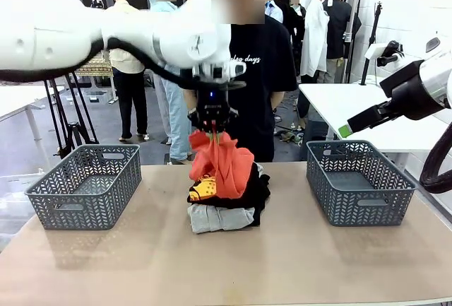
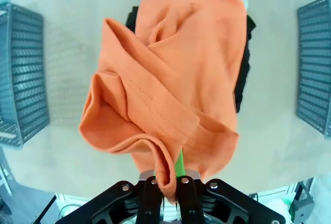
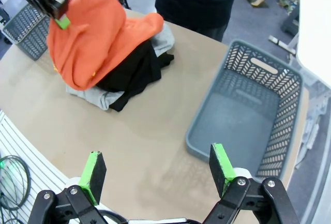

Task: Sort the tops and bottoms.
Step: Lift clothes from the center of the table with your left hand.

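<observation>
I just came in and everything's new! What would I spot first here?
The bright orange top, pinched in the shut left end effector and hanging over a pile of black bottoms and a grey top at the table's middle. Then a grey left basket and right basket at the sides, the right end effector open above the right one.

Orange top (image 1: 222, 161) half-aloft (black bottoms (image 1: 258, 190), grey top (image 1: 219, 219) beneath)
</observation>
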`<act>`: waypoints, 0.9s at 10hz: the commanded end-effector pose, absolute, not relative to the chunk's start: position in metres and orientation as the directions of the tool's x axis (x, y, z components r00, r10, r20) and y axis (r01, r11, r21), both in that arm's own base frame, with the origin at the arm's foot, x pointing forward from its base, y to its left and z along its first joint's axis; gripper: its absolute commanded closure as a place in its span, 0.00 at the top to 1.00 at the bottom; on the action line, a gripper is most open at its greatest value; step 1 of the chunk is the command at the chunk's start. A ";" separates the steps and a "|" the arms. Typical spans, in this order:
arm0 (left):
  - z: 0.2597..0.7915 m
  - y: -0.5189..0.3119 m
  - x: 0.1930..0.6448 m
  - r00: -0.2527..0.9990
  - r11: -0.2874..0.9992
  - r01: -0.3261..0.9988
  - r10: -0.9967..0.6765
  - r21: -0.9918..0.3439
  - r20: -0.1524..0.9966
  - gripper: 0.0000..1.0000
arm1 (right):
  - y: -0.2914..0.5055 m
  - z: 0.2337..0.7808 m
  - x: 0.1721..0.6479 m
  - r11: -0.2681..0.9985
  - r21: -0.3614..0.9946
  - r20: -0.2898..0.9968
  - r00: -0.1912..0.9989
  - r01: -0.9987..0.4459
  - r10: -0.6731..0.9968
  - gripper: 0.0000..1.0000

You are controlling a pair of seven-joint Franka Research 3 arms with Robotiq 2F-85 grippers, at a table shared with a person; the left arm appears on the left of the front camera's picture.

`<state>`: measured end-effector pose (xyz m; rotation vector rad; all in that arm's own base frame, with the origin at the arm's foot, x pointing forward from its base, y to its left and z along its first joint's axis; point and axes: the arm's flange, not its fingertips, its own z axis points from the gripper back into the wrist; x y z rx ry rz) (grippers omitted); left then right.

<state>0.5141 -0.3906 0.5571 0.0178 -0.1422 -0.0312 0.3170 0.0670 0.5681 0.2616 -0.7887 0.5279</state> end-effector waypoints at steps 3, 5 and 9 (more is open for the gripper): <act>0.613 -0.411 0.500 0.972 0.998 -0.002 -0.012 0.059 0.236 0.00 | 0.068 0.568 0.318 0.836 0.052 0.739 0.585 -0.546 0.335 1.00; 0.604 -0.403 0.496 0.980 0.999 0.029 -0.035 0.037 0.195 0.00 | 0.068 0.568 0.318 0.836 0.052 0.739 0.585 -0.546 0.335 1.00; 0.603 -0.405 0.497 0.978 0.998 0.026 -0.036 0.052 0.206 0.00 | 0.068 0.568 0.318 0.836 0.052 0.739 0.585 -0.546 0.335 1.00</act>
